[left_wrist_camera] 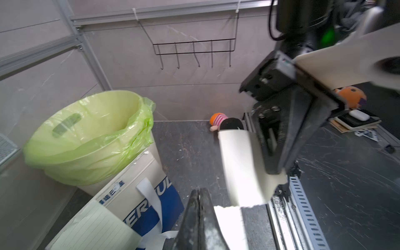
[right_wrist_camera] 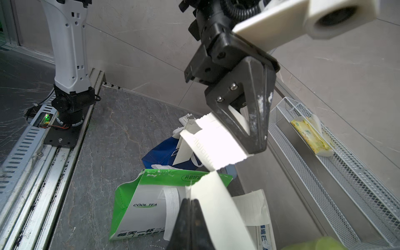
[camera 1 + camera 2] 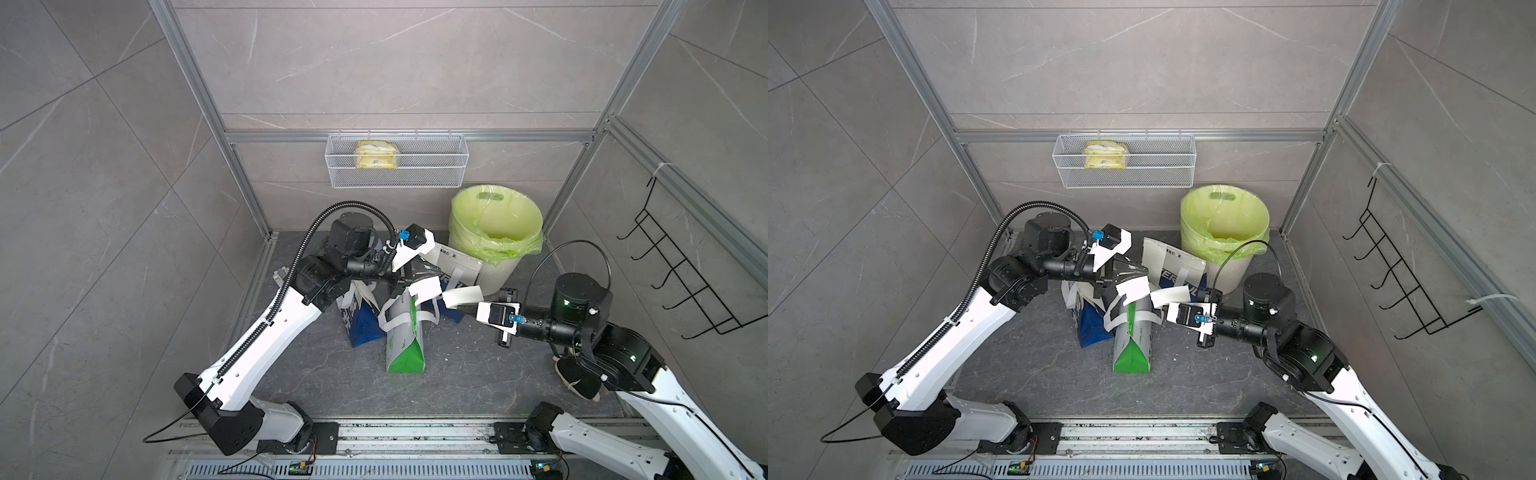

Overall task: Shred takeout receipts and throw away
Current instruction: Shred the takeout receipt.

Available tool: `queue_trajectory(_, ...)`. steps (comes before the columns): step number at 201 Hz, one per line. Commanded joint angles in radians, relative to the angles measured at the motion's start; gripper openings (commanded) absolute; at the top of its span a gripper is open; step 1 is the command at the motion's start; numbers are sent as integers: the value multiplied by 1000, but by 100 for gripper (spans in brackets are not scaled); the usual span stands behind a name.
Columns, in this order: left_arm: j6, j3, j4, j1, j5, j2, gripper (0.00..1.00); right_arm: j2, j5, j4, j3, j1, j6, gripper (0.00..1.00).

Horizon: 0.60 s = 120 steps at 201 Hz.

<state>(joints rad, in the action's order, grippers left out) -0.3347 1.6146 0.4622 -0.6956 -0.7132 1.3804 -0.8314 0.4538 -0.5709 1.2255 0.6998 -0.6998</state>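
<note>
since the thin receipt looks light, limp and easily ripped, left jaws and right jaws each pinch a torn half near its ragged edge.

The receipt is thin matt white paper, and the left pincer pinching it is matt black plastic, scuffed white. The bin liner is thin, glossy, crinkled green plastic; the basket is white metal mesh, the tabletop dark, veined and stone-like.
</note>
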Motion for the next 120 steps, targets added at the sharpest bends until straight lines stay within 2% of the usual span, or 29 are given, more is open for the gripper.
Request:
queue_trajectory(1, 63, -13, -121, 11, 121, -27, 0, 59, 3, 10, -16, -3, 71, 0)
queue_trajectory(34, 118, -48, -212, 11, 162, -45, 0, 76, -11, 14, -2, -3, 160, 0)
queue_trajectory(47, 164, -77, -280, 11, 173, -58, 0, 78, -18, 74, -18, -2, 237, 0)
queue_trajectory(79, 369, -183, -523, 10, 133, -88, 0, 63, 14, 312, -71, -3, 484, 0)
queue_trajectory(100, 506, -225, -664, 11, 108, -94, 0, 50, 12, 439, -87, -3, 574, 0)
queue_trajectory(120, 609, -231, -749, 10, 58, -89, 0, 20, 95, 516, -76, -3, 651, 0)
